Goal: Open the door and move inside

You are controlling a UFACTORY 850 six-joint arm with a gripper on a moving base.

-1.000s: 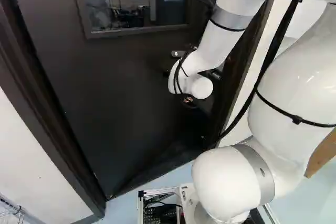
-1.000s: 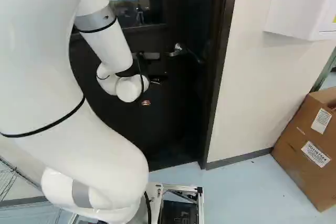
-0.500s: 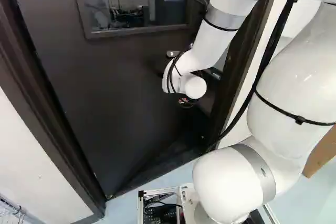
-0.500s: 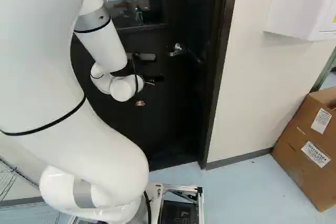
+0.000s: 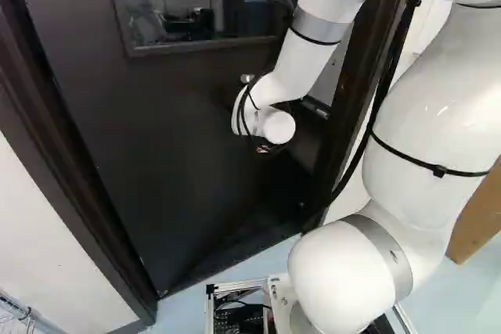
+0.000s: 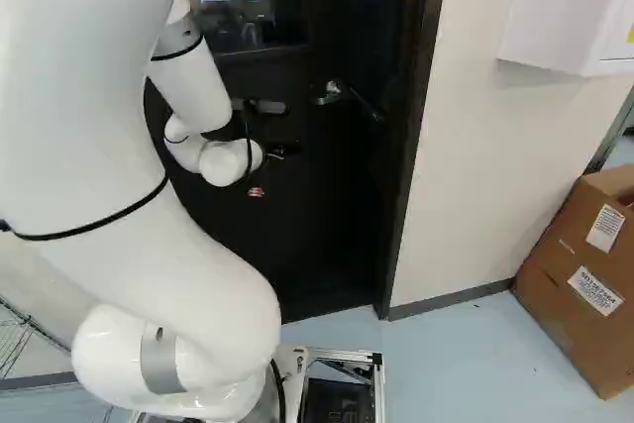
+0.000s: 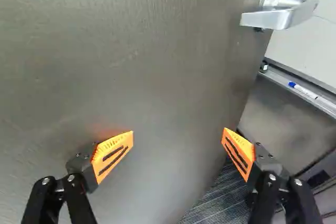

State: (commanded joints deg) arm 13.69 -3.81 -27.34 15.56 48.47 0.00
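The dark door [image 5: 156, 154] stands ajar, swung away from me, with a gap along its handle side. In the left base view my gripper [image 5: 266, 149] is mostly hidden behind the white wrist, in front of the door. The wrist view shows my gripper [image 7: 177, 132] wide open, nothing between its fingers, facing the door's surface [image 7: 157, 66]. One orange pad [image 7: 113, 153] is close to that surface; whether it touches I cannot tell. The other pad overlaps the door's free edge. The silver lever handle [image 7: 278, 14] is ahead and off to one side, clear of the fingers; the right base view shows the handle [image 6: 332, 93] too.
A dark door frame [image 6: 421, 116] borders the opening, with white wall [image 6: 495, 185] beside it. A cardboard box [image 6: 575, 274] stands at the right of the right base view, below a white cabinet [image 6: 565, 12]. Past the door edge are a marker [image 7: 303, 90] on a ledge and dark carpet [image 7: 223, 200].
The arm's wrist and gripper have shifted left across the door in both base views. The base has not moved. The door has swung a little farther open.
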